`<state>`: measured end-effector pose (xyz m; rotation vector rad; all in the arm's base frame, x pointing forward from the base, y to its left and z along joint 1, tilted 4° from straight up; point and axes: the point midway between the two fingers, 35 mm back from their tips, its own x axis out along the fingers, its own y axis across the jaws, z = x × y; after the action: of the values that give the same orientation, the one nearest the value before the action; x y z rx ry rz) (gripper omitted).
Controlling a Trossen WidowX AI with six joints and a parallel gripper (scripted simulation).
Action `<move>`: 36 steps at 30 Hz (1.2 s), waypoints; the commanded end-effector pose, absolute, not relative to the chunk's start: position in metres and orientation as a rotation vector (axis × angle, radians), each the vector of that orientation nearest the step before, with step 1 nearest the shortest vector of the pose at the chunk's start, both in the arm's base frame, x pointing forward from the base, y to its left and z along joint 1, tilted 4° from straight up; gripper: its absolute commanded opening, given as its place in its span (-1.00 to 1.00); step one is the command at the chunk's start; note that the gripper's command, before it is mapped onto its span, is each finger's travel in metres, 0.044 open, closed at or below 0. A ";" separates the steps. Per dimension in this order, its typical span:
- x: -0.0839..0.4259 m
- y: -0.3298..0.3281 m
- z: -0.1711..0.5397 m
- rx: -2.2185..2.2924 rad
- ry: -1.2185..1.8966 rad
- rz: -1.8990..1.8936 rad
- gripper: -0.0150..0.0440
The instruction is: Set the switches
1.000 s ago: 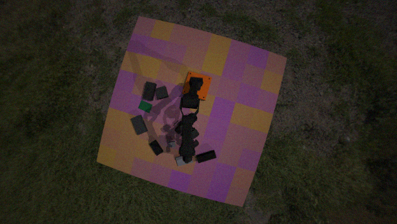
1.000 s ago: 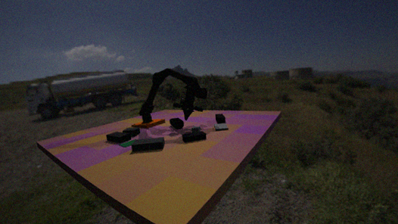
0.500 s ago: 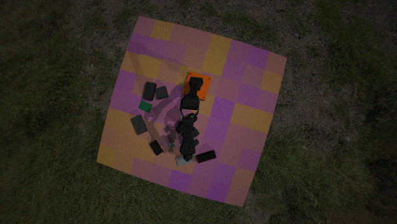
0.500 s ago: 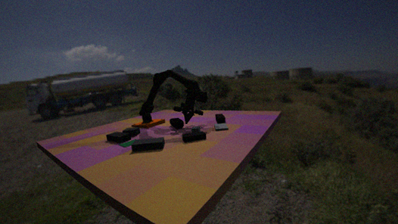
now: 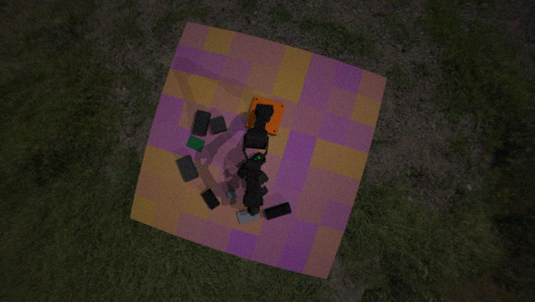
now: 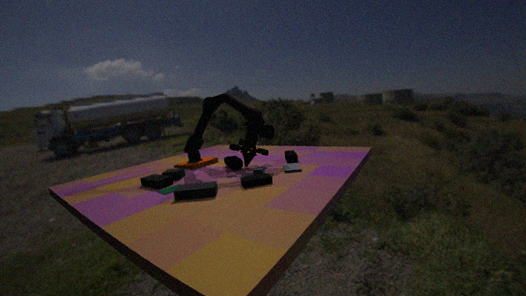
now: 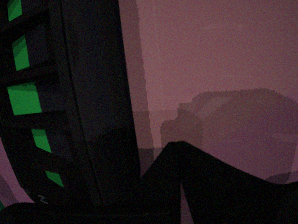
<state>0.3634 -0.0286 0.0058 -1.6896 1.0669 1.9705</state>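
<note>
The dark controller unit (image 5: 257,158) (image 6: 233,162) (image 7: 95,110) is near the arm's base, partly under the arm in the top view. In the wrist view it fills the left side, its switch face and one long side showing, cut off by the frame. Several rocker switches with green ends (image 7: 24,99) show there, with part of a white marking near the bottom. Whether the unit lies flat or tilted I cannot tell. Its label is not visible. My gripper (image 6: 248,164) (image 7: 176,149) is shut and empty, its tips low beside the unit's long side. Contact is unclear.
Dark boxes (image 5: 201,123) (image 5: 187,168) (image 5: 210,199) (image 5: 278,210) and a smaller one (image 5: 218,124) lie around the arm. A green plate (image 5: 195,143) lies left, a pale grey block (image 5: 245,217) (image 6: 292,168) at the arm's far end. The orange base (image 5: 277,117) (image 6: 209,162) is behind the unit.
</note>
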 end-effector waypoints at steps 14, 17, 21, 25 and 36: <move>0.359 -0.034 0.006 -1.698 1.067 1.973 -0.49; 0.359 -0.035 0.006 -1.698 1.068 1.973 -0.49; 0.357 -0.036 0.006 -1.698 1.068 1.973 -0.49; 0.356 -0.037 0.006 -1.698 1.068 1.973 -0.49; 0.350 -0.042 0.006 -1.698 1.068 1.973 -0.49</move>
<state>0.3546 -0.0368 0.0046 -1.6989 1.0597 1.9680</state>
